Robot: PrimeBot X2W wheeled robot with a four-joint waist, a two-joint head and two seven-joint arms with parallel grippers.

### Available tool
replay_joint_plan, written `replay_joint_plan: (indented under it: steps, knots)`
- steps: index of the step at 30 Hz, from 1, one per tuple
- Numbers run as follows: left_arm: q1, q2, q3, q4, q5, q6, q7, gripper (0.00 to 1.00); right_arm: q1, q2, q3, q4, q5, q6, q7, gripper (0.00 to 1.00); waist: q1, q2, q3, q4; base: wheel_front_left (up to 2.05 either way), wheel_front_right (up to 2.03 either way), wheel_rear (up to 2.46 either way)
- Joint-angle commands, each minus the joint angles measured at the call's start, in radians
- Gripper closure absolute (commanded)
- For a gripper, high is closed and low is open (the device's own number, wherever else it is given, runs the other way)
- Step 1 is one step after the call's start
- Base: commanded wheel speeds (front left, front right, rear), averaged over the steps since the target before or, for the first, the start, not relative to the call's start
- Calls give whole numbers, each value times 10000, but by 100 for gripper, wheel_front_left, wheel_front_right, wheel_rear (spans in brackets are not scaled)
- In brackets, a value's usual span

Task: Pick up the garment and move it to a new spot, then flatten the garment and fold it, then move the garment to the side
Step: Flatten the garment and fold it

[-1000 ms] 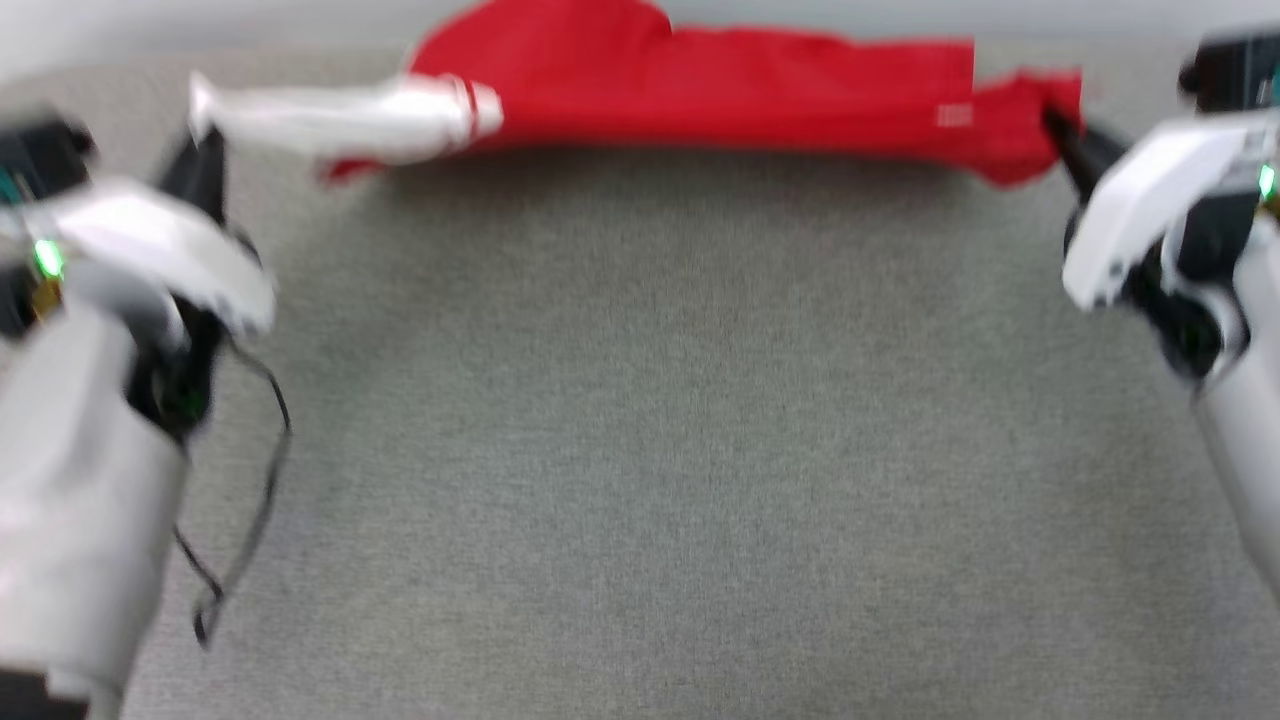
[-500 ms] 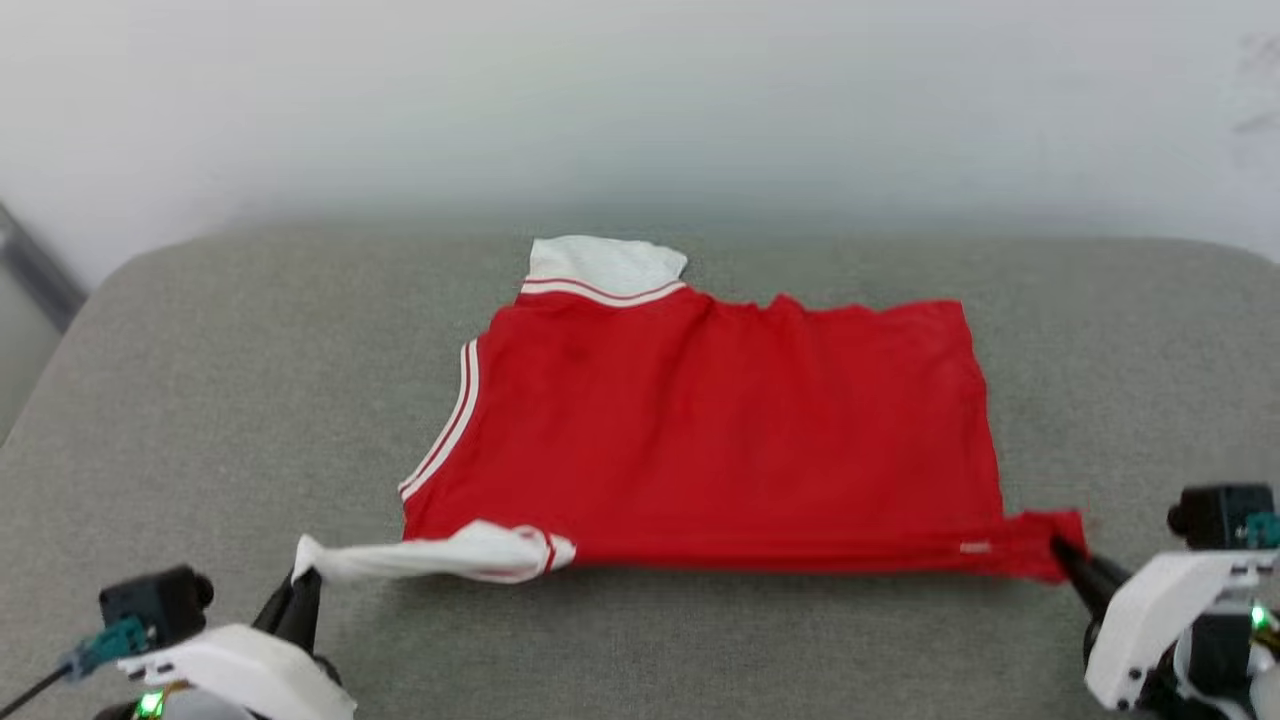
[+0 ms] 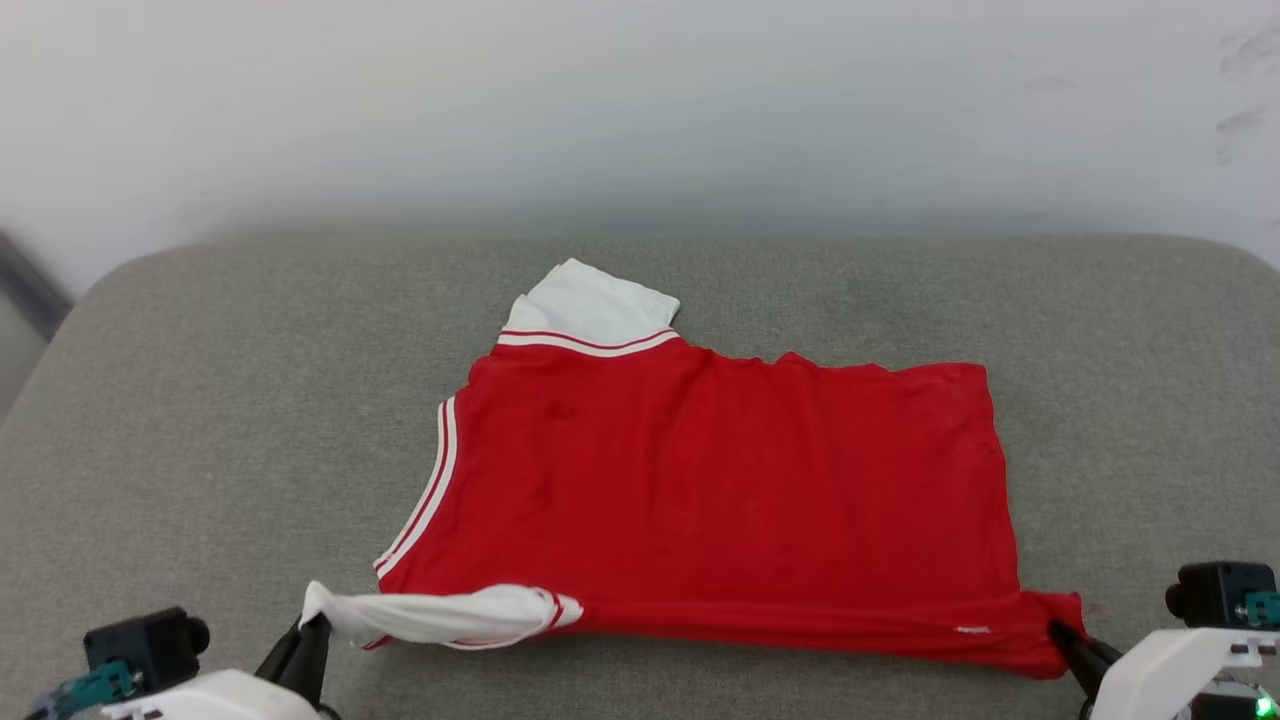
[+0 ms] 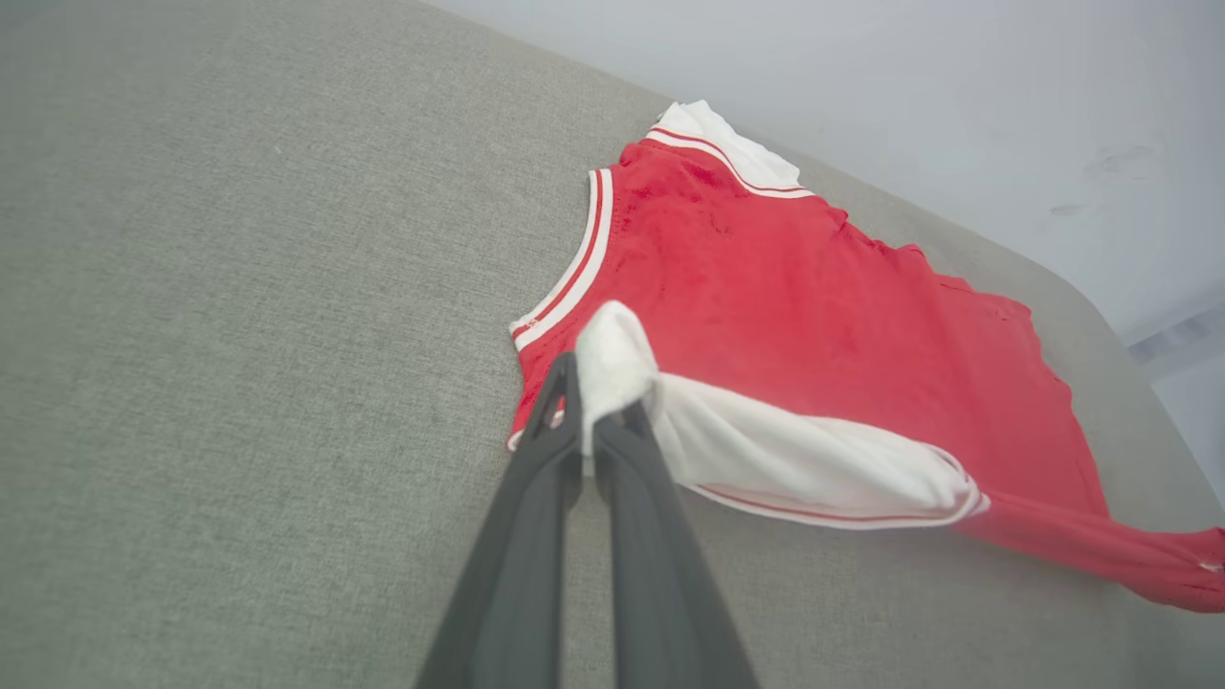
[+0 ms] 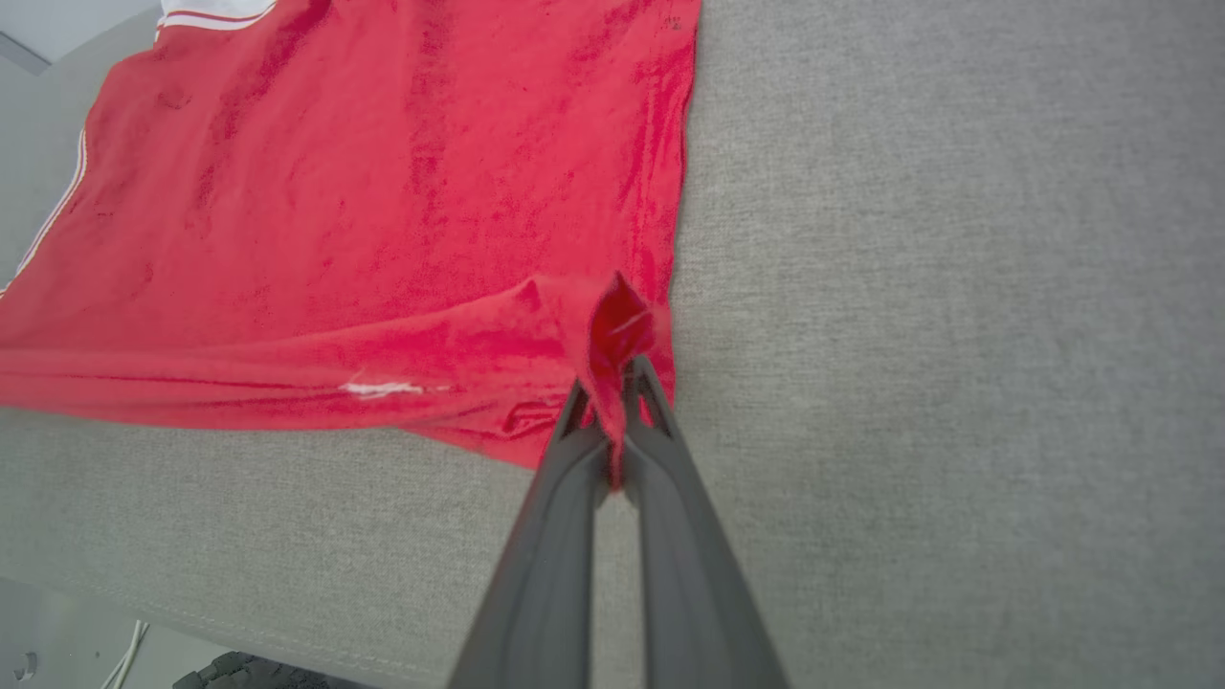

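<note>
Left gripper (image 4: 589, 383): fingers pinched tight on the bunched end of the near sleeve (image 3: 440, 615), white, which was drawn out in a twisted roll along the front edge.

Right gripper (image 5: 617, 368): fingers clamped on the red hem corner, with a small peak of cloth standing above the tips. A small white tag (image 5: 378, 388) sat on the fold just beside it.

Garment (image 3: 720, 480): held at both near corners and lying between the two grippers, spread on the grey cushion (image 3: 200, 400) with a plain red face up. Its near edge was gathered into a low ridge running from one gripper to the other. The rest lay mostly flat, with light wrinkles along the far edge. The striped trim (image 3: 425, 500) of the neck opening faced the robot's left, and the hem faced its right. The far sleeve (image 3: 585, 300), white, lay flat at the far left corner.

Cushion: woven grey fabric with rounded far corners. A pale wall (image 3: 640, 100) stood behind it.
</note>
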Motion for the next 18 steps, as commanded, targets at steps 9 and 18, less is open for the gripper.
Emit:
replay_joint_plan:
  steps: [9,18]
  knots:
    - [-2938,-699,-609,2323,243,-1388,234,100,-1977,-45,181,1227,-558,-12,-49,100,3,0,1036,-23,0,0,0]
    - [-4918,-1575,-1065,5087,196,-2560,310,100,-3250,-146,726,2668,-860,-11,-589,80,3,0,1886,21,0,0,0]
